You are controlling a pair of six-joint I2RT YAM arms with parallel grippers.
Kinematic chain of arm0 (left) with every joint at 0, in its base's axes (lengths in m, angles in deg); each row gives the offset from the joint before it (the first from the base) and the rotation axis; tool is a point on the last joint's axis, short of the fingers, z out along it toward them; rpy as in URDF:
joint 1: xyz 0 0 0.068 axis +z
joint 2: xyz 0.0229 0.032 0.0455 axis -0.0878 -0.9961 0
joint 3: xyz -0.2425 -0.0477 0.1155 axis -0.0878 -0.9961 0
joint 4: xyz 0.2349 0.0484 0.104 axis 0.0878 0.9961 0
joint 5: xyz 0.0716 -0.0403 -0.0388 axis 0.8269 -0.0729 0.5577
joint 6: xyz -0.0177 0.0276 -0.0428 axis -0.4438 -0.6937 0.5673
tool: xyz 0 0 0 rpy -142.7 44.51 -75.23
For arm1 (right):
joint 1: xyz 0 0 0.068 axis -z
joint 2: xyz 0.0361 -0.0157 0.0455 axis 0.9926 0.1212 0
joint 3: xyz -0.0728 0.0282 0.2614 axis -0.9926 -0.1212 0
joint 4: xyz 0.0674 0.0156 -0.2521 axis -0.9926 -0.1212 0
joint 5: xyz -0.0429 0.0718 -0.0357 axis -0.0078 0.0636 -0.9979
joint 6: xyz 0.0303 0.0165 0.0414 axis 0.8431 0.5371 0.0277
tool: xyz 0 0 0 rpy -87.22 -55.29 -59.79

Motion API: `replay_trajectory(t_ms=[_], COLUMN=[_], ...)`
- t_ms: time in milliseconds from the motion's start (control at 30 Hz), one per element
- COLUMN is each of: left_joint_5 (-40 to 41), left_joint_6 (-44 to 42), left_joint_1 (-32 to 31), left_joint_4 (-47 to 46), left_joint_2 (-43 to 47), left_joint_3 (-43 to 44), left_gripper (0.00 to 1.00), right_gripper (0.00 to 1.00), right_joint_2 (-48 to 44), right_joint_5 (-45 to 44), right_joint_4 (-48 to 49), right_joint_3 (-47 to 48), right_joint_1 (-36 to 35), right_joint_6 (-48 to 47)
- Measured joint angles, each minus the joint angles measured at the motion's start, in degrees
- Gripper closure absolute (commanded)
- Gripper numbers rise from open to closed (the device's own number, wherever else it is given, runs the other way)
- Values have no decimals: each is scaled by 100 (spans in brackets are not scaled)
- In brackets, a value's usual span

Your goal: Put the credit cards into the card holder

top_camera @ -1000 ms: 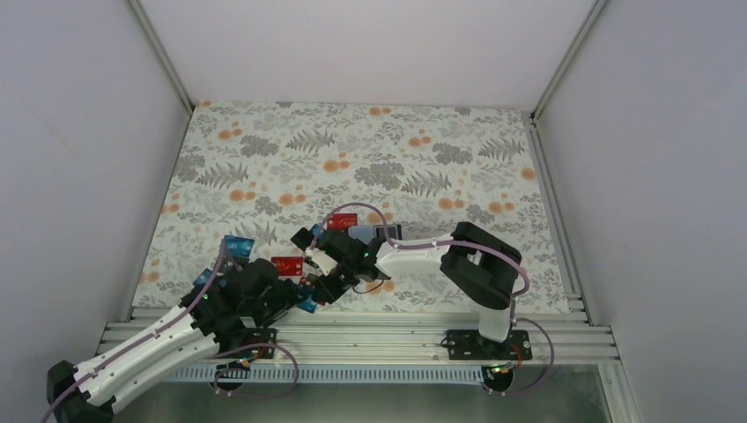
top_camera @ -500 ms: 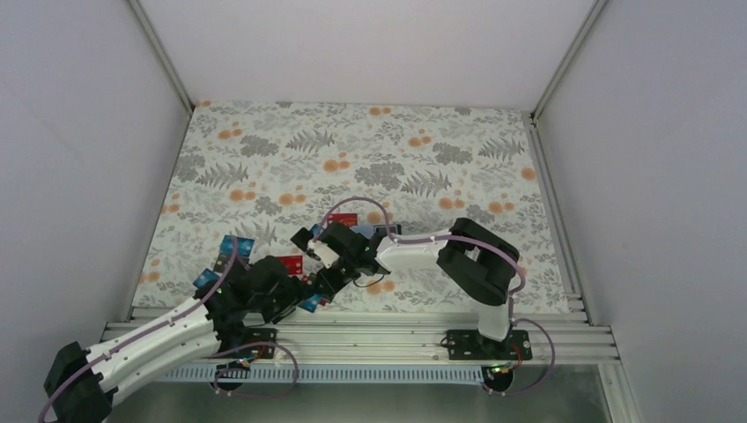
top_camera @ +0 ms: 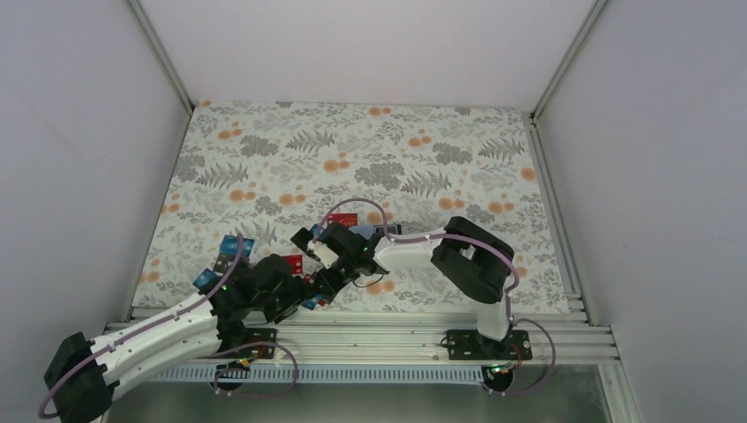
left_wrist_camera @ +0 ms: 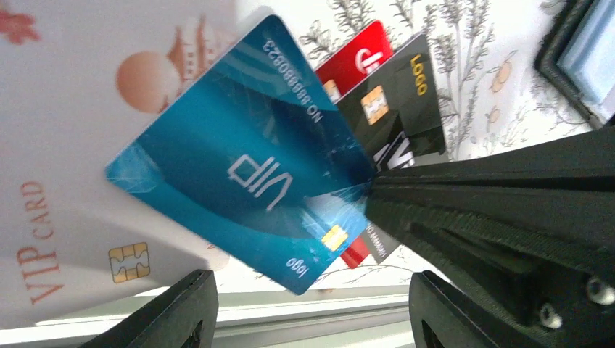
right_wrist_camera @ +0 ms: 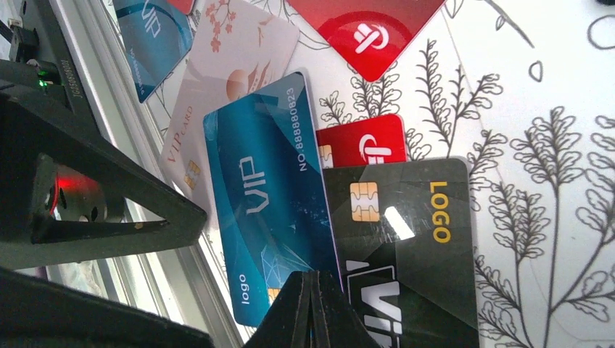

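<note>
The right claw (right_wrist_camera: pixel 312 290), pressed together, is apparently nudging the blue card (right_wrist_camera: pixel 261 203); the spread left claw (left_wrist_camera: pixel 312 308) is hovering, needing to pinch it.

VIP card (right_wrist_camera: pixel 268 210) atop LOGO card (right_wrist_camera: pixel 406 239), nr tbl (top_camera: pixel 396 150) front edge, card holder (left_wrist_camera: pixel 587 51) behind, to R

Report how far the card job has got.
Done: nothing visible; the part of the open card holder in view shows no card. In hand: the shut right claw touches the blue VIP card; the open left claw hovers there. Left: it, the black card, red card and white card, all loose.
</note>
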Motion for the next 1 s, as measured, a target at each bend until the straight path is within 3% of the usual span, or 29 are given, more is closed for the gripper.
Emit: replay_trajectory(t_ms=[367, 1000], left_joint_5=[-46, -144], left_joint_6=[-131, -118], left_joint_1=[-9, -70], left_joint_4=[737, 319], left_joint_2=[109, -136], left_joint_3=[232, 22], left_gripper=[32, 32], right_gripper=[96, 95], right_joint_2=[-232, -61], right_joint_5=[120, 264], right_joint_4=[59, 208], right_joint_3=[-7, -236], right_joint_1=[247, 282], right_joint_6=[24, 46])
